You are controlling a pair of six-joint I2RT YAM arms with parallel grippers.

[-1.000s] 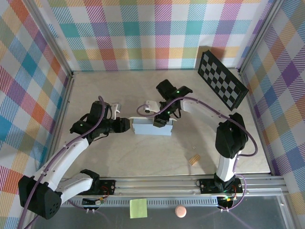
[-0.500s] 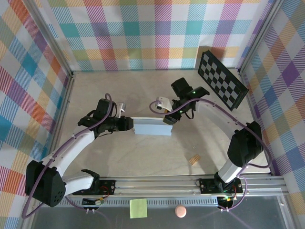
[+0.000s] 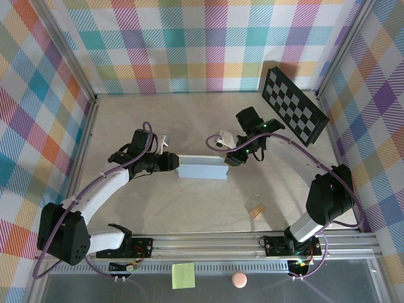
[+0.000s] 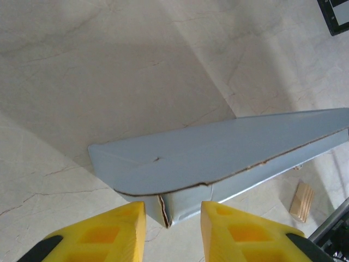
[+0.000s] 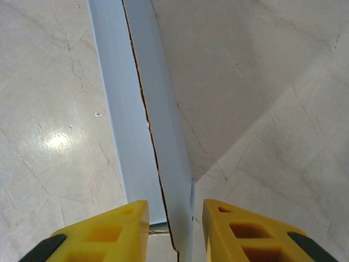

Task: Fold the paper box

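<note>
The paper box [image 3: 202, 168] lies on the table as a long grey box with its lid flap standing up. My left gripper [image 3: 173, 163] is at its left end. In the left wrist view the box's end corner [image 4: 170, 210] sits between the yellow fingers [image 4: 122, 232], with a gap on each side; that gripper [image 4: 173, 204] is open. My right gripper [image 3: 231, 159] is at the right end. In the right wrist view the box [image 5: 147, 125] runs away from the gripper [image 5: 175, 203], its end and seam lying between the open jaws.
A checkerboard panel [image 3: 293, 104] leans at the back right. A small wooden block [image 3: 257, 211] lies in front of the box, also seen from the left wrist [image 4: 301, 201]. A yellow-green sticky note [image 3: 183, 275] and a pink ball [image 3: 238, 279] sit beyond the front rail.
My right gripper has drawn back from over the box to its right end. The left gripper has edged in toward the left end. Both pairs of jaws have narrowed.
</note>
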